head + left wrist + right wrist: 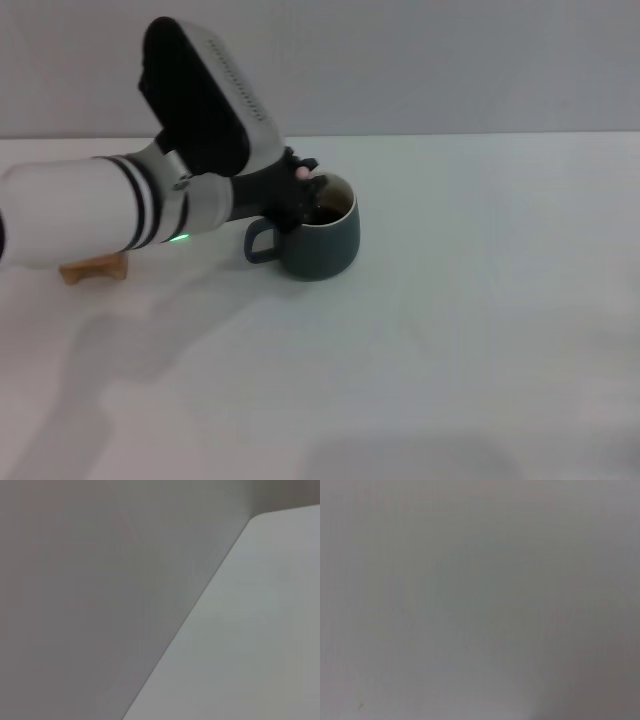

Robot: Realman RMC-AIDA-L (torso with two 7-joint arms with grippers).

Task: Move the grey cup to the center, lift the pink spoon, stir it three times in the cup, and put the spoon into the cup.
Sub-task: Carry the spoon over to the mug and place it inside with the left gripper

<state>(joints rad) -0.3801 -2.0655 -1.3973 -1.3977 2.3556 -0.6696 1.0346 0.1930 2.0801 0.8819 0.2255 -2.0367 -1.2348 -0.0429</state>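
Far left, head view: tan wooden block (93, 268) on the white surface (480, 320), partly under the left arm. Left hand (300, 190) sits over the near-left rim of the grey cup (320, 240), closed on the pink spoon (304, 173), w/ only its pink top showing. Cup approx. mid-surface, handle facing left, dark liquid inside. Right hand not in sight.

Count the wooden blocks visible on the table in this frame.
1. A tan wooden block lies on the table at the robot's left, partly under the left arm, left of the grey cup. The arm may hide others.
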